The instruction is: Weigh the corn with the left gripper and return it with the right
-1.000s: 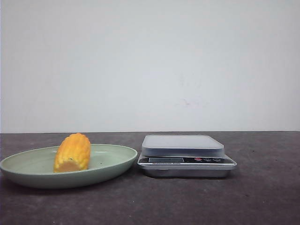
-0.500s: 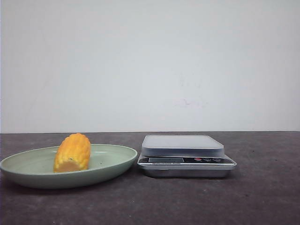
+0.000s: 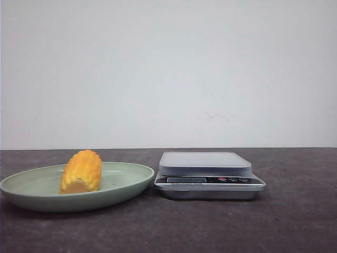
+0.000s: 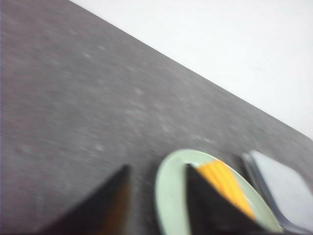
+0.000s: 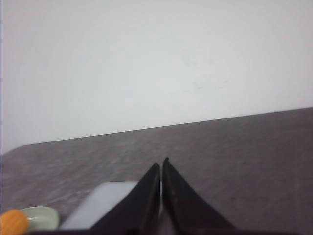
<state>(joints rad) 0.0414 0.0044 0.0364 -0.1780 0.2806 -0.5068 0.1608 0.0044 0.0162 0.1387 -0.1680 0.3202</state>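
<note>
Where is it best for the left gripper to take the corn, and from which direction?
Probably across the corn's rounded middle, from above: it lies on its side in the green plate, cut end toward the camera. The left gripper is open.

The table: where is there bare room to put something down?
The scale has nothing on its platform. The table is bare right of the scale and along the front edge. The plate has free room right of the corn. It is tight where plate and scale nearly meet.
</note>
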